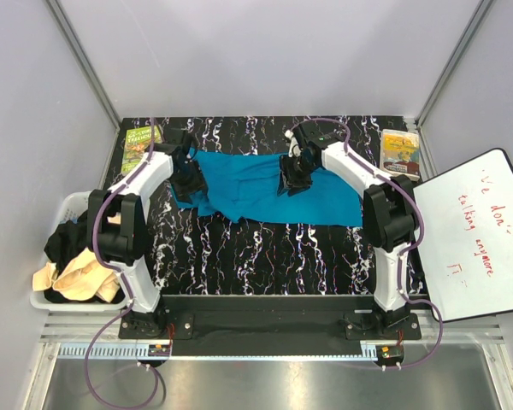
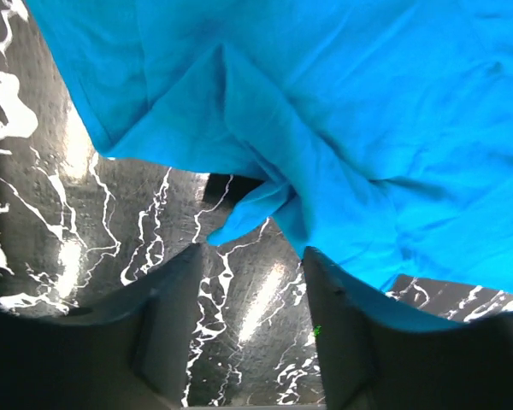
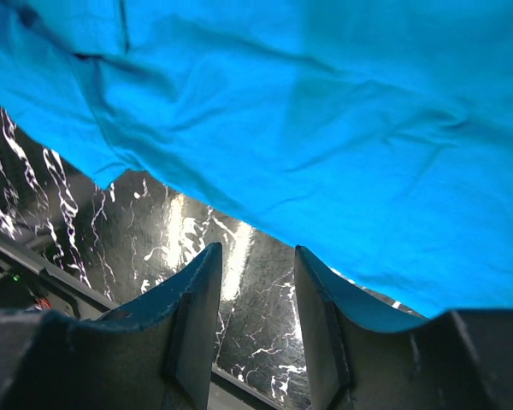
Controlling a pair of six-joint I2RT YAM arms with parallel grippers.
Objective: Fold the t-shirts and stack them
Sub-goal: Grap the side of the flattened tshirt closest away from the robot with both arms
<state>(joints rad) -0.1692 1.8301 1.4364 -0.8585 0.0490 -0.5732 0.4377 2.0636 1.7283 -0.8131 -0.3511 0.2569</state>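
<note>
A teal blue t-shirt [image 1: 265,192] lies spread and wrinkled across the far half of the black marbled table [image 1: 265,256]. My left gripper [image 1: 189,181] hovers at its left edge, open and empty; in the left wrist view [image 2: 255,254] bare table shows between the fingers and the bunched shirt [image 2: 350,111] lies just beyond. My right gripper [image 1: 294,175] is over the shirt's middle, open and empty; in the right wrist view [image 3: 256,249] the shirt's edge [image 3: 325,128] lies just past the fingertips. A black t-shirt [image 1: 67,242] and cream-beige t-shirts [image 1: 84,278] sit in the basket.
A white slatted basket [image 1: 71,203] stands off the table's left edge. A green book [image 1: 141,145] lies at the far left corner and a yellow book [image 1: 400,152] at the far right. A whiteboard [image 1: 474,235] with red writing leans at the right.
</note>
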